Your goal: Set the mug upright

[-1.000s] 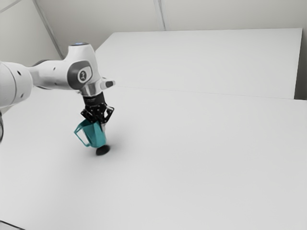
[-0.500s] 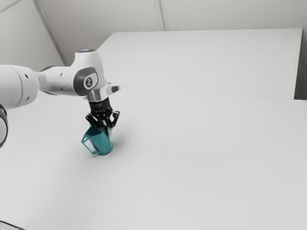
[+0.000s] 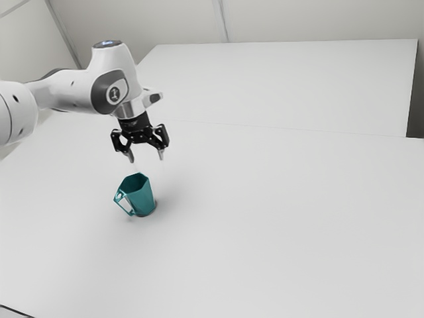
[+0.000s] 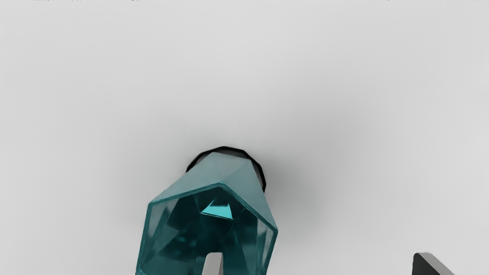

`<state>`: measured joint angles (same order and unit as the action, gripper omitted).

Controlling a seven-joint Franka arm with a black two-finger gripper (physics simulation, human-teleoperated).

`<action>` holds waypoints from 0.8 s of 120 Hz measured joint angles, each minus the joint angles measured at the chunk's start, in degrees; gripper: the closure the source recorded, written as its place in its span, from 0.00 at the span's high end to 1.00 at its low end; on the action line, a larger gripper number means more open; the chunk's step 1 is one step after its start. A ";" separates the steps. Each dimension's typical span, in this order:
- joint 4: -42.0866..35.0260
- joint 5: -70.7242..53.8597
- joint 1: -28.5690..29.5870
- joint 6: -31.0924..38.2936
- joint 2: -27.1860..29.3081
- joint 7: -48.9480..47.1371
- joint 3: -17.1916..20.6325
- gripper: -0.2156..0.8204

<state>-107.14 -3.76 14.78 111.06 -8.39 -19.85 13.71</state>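
Note:
In the exterior view the gripper [image 3: 146, 158] is open above the teal mug [image 3: 140, 197], apart from it, with nothing between its fingers. The mug stands on its base on the table, its mouth facing up and its handle toward the exterior view's left. In the wrist view I look into the open mouth of the mug [image 4: 237, 168], with its dark base rim behind. The gripper [image 4: 315, 263] has its fingertips wide apart there, one overlapping the mug's mouth in the picture and the other off to the side.
The white table [image 3: 278, 218] extends around the mug. A second white surface [image 3: 285, 86] lies beyond it, toward the back wall. A dark thin edge crosses the exterior view's lower left corner.
The gripper has opened, let go of the mug and risen above it. Earlier the mug was tilted and held above the table; it then came down onto it and now stands on its base.

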 joint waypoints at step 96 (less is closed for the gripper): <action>19.24 0.07 -8.75 -22.94 6.38 8.39 -6.77 0.79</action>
<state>-87.91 -3.70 6.04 88.13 -2.01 -11.45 6.94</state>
